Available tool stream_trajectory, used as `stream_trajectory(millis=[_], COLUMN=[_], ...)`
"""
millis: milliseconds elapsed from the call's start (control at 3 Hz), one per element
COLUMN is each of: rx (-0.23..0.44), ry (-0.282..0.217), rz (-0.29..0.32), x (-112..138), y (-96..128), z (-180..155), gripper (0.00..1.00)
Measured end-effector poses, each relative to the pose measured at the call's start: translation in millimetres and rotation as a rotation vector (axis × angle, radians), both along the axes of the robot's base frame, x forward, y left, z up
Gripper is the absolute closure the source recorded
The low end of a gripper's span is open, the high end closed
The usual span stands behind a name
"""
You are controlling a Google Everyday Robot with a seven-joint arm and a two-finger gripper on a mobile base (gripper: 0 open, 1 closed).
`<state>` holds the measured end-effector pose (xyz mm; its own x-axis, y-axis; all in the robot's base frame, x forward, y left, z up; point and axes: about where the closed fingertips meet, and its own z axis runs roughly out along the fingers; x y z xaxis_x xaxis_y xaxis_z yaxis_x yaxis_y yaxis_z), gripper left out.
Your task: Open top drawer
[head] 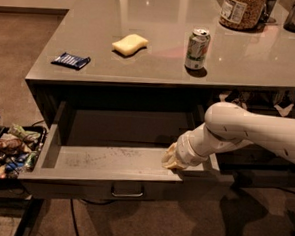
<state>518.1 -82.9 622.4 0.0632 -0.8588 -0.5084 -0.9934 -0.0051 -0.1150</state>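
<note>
The top drawer (110, 160) stands pulled far out from under the grey counter, its shallow scuffed floor showing. Its front panel faces down toward me, with a metal loop handle (127, 192) at its centre. My white arm comes in from the right and bends down into the drawer. My gripper (172, 159) rests at the right end of the drawer, just behind the front panel, its yellowish tip touching the drawer floor or front lip.
On the counter (156, 55) lie a blue packet (71, 60), a yellow sponge (129, 44) and a green soda can (197, 48); a jar (242, 10) stands at the back. A bin of snack packets (13, 149) sits low at left. Brown carpet lies below.
</note>
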Motion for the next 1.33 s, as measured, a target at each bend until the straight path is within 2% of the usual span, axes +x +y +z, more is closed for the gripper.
stream_trajectory(millis=[1000,1333], rx=[0.019,0.039], ry=[0.055,0.083], rz=[0.000,0.017], x=[-43,-75], y=[0,4], z=[10,15], gripper=[1.00,1.00])
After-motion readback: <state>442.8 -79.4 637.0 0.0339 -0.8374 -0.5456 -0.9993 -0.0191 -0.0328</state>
